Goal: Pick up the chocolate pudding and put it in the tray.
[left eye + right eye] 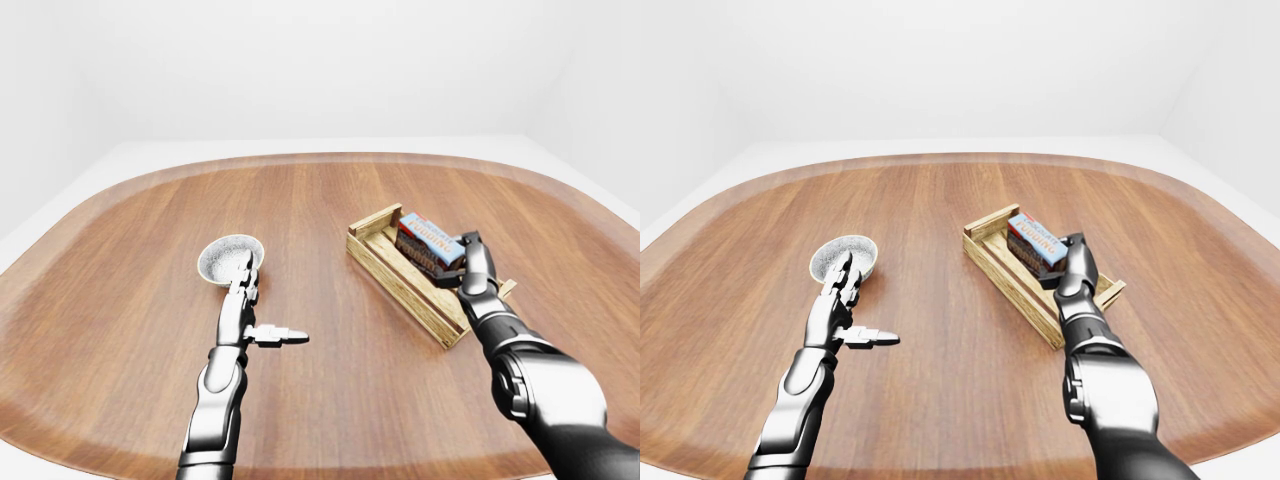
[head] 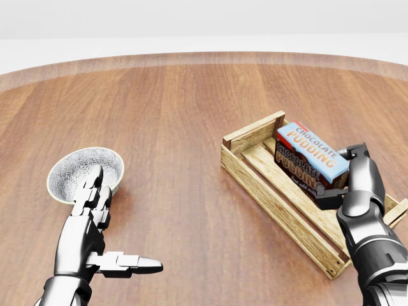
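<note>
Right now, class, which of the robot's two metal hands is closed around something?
The right hand: its fingers grip the blue-and-brown chocolate pudding box above the wooden slatted tray. The left hand is open and empty.

left hand [image 2: 102, 220] open, right hand [image 2: 341, 182] gripping

Blue-and-brown chocolate pudding box [image 2: 311, 160], pale wooden tray [image 2: 275, 197], grey speckled bowl [image 2: 71, 172].
</note>
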You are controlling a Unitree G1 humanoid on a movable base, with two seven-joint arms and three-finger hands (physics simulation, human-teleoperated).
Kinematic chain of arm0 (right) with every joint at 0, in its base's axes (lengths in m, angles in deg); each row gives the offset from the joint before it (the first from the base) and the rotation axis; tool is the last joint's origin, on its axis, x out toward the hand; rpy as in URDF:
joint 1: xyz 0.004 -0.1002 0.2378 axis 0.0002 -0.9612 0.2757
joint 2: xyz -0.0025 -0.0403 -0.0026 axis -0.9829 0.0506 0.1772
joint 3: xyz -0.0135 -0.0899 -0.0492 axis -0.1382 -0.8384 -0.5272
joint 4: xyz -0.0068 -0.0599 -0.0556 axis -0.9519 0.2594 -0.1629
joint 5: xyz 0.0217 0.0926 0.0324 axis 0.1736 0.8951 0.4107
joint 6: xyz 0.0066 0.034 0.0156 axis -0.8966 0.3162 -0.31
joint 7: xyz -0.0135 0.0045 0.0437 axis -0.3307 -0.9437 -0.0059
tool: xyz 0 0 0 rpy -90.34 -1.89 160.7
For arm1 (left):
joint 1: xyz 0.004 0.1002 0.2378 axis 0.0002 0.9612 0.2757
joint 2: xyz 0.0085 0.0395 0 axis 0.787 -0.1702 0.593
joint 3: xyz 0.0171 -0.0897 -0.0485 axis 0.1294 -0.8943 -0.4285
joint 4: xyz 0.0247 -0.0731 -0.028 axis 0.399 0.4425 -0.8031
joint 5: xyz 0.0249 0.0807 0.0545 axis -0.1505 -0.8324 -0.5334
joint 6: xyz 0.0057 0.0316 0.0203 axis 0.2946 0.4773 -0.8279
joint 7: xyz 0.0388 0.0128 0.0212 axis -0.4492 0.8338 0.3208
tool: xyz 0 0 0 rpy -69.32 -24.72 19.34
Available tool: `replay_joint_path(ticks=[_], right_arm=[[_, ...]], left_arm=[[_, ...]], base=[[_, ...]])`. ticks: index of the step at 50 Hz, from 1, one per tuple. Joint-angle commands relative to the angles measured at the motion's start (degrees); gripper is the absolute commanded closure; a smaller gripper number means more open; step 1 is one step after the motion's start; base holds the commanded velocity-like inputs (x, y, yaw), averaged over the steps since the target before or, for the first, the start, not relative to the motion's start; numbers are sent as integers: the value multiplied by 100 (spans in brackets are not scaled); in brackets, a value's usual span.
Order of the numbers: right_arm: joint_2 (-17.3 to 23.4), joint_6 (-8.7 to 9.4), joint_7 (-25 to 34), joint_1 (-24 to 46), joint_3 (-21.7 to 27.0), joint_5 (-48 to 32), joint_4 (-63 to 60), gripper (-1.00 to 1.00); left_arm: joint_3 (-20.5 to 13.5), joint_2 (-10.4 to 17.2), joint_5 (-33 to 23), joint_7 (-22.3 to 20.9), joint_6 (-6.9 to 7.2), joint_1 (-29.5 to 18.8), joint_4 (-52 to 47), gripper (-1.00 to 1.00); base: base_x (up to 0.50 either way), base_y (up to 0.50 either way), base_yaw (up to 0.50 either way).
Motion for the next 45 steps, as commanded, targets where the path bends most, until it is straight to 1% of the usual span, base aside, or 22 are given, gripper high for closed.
replay_joint_path(ticks=[1, 6, 13, 15, 21, 29, 32, 35, 45], right_arm=[[-1, 0, -159, -162, 40, -44, -97, 100], [-25, 0, -167, -230, 49, -58, -87, 100], [-31, 0, -199, -365, 74, -79, -73, 100], [-29, 0, -198, -381, 82, -78, -73, 100], [-41, 0, -202, -430, 98, -72, -70, 100], [-39, 0, -210, -502, 112, -77, -64, 100], [-32, 0, -210, -521, 121, -72, -61, 100], [-29, 0, -213, -550, 126, -73, -60, 100], [5, 0, -233, -670, 147, -81, -52, 100]], left_arm=[[3, 0, -14, -5, -20, 13, 0, -100], [4, 0, -18, -8, -49, 2, 38, -100], [12, -3, -22, -8, -28, 23, -6, -100], [11, -2, -24, -10, -47, 23, 14, -100], [11, -2, -25, -11, -50, 20, 20, -100], [7, -1, -23, -12, -34, 22, 3, -100], [5, -1, -20, -8, -1, 20, -29, -100], [-2, 2, -19, -9, -30, 7, 13, -100], [-5, 2, -12, 0, -13, -7, 13, -100]], base=[[0, 0, 0], [0, 0, 0], [0, 0, 0], [0, 0, 0], [0, 0, 0], [0, 0, 0], [0, 0, 0], [0, 0, 0], [0, 0, 0]])
